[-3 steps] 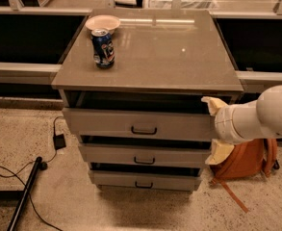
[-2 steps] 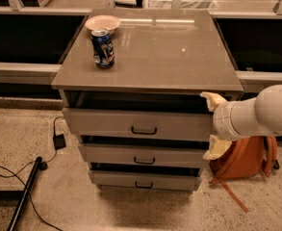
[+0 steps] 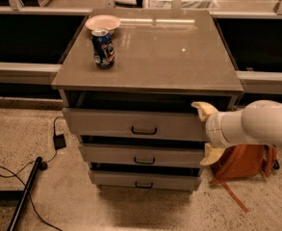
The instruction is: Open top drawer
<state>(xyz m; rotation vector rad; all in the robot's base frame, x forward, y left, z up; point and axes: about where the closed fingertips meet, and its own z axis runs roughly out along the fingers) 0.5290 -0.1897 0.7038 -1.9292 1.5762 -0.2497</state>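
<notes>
Pincer (image 3: 202,133) at right end of top drawer (image 3: 107,123) front, cream fingers (image 3: 204,109) spread apart, one high, one low. Drawer slightly out, loop handle (image 3: 144,130) left of pincer. Can (image 3: 103,48) and bowl (image 3: 103,22) on tabletop (image 3: 179,57), up-left of pincer. Orange backpack (image 3: 244,160) below-right, on floor.

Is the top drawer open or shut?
Partly open: a dark gap shows behind the front of the wide grey top drawer. The pincer sits at its right end.
</notes>
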